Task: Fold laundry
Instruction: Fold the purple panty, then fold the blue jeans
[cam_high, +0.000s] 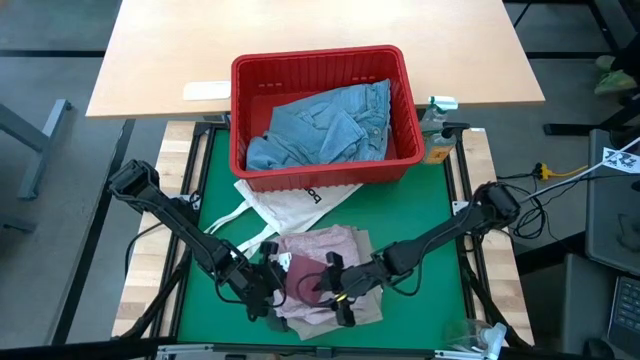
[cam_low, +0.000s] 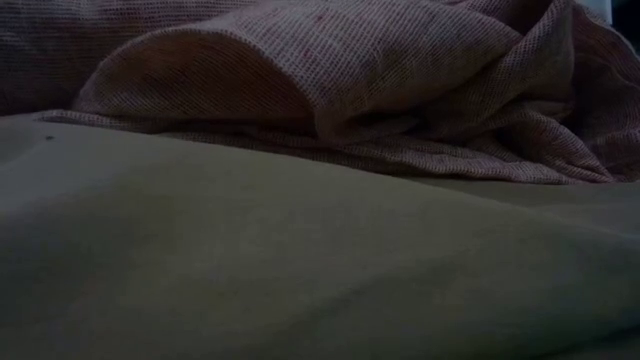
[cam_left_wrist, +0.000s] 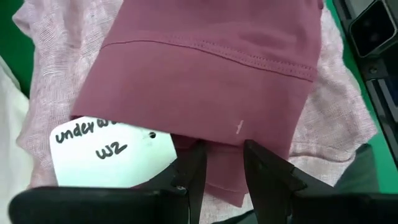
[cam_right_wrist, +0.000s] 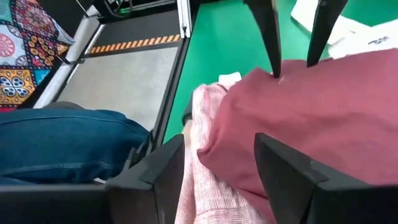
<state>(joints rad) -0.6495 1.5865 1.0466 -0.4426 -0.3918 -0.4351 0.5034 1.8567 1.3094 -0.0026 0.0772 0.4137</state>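
Take the red plastic basket as your landmark: it sits at the far side of the green surface with the light blue denim jeans crumpled inside it. Just in front of it lies the white tote bag, and nearer you again the mottled pink top lies in a heap. On that heap rests a dusty-rose garment with a white tag beside it. Your left end effector has its fingers narrowly set, open above the rose garment's hem. Your right end effector reaches in from the opposite side, fingers part open above the garment's other edge.
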